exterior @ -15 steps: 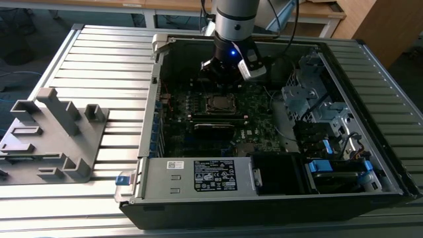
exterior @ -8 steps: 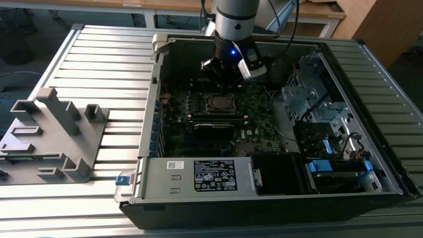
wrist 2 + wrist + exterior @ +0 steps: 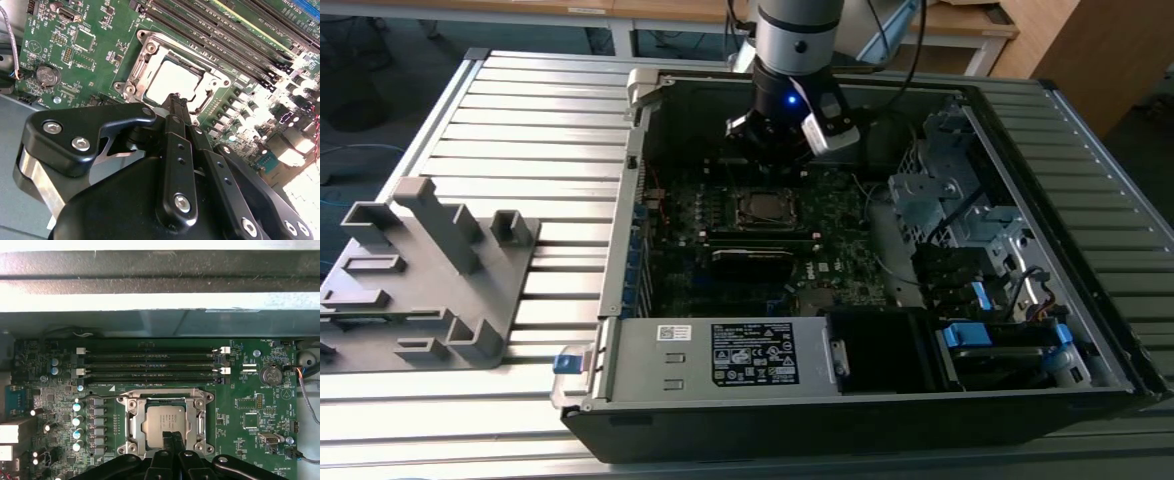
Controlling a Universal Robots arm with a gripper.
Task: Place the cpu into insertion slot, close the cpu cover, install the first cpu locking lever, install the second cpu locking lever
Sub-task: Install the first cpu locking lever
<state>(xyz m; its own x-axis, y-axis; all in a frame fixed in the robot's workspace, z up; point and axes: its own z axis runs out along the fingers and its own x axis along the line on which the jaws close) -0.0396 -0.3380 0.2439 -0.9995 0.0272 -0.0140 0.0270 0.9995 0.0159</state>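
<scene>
Gripper (image 3: 172, 437), fingers pinched together on nothing, hovers at the edge of the cpu cover (image 3: 132, 425), which lies over the cpu (image 3: 164, 421) in its insertion slot (image 3: 165, 393); pressing here likely wants the tips on metal frame, off the chip.

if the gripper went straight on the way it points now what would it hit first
Probably the cpu, near its edge beside the cpu cover: the gripper aims there in both wrist views. How far above it hangs is unclear.
</scene>
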